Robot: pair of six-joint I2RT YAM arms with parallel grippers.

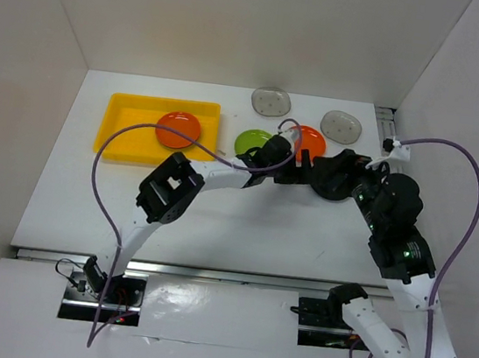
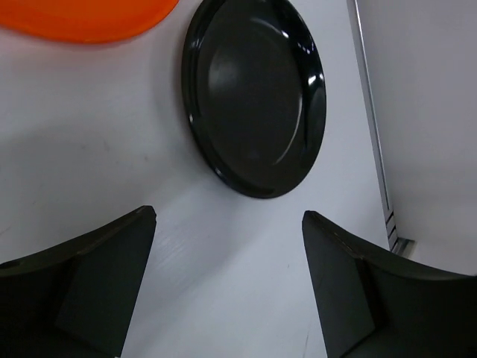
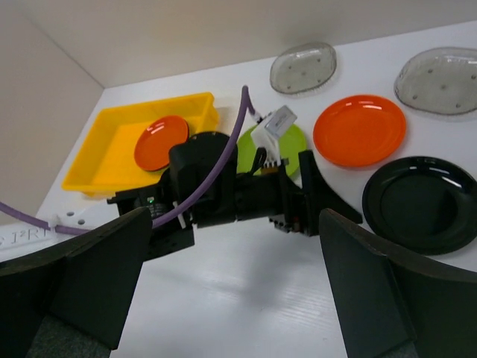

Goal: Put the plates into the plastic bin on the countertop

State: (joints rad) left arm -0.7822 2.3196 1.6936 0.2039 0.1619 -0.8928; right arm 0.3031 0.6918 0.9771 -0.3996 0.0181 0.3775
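1. Left hand: fingers spread wide with nothing between them. It hangs low over the bare white surface and touches no plate.
2. Right hand: also wide open and empty. It is raised above the surface on the near side of the left arm, whose wrist fills the gap between its fingers in the right wrist view.
3. Black plate: lies flat on the surface just beyond the left hand's fingertips and apart from them, near the right wall.
4. Orange plate: lies flat on the surface just past the black plate, with a narrow strip of white between the two.
5. Green plate: sits just left of the orange plate, partly hidden behind the left wrist.
6. Yellow bin: stands at the far left of the surface, well apart from both hands. A second orange plate lies flat inside it, toward its right end. All the other plates noted are outside it.
7. Grey plate and second grey plate: both see-through, lying farthest out near the back wall and apart from each other.
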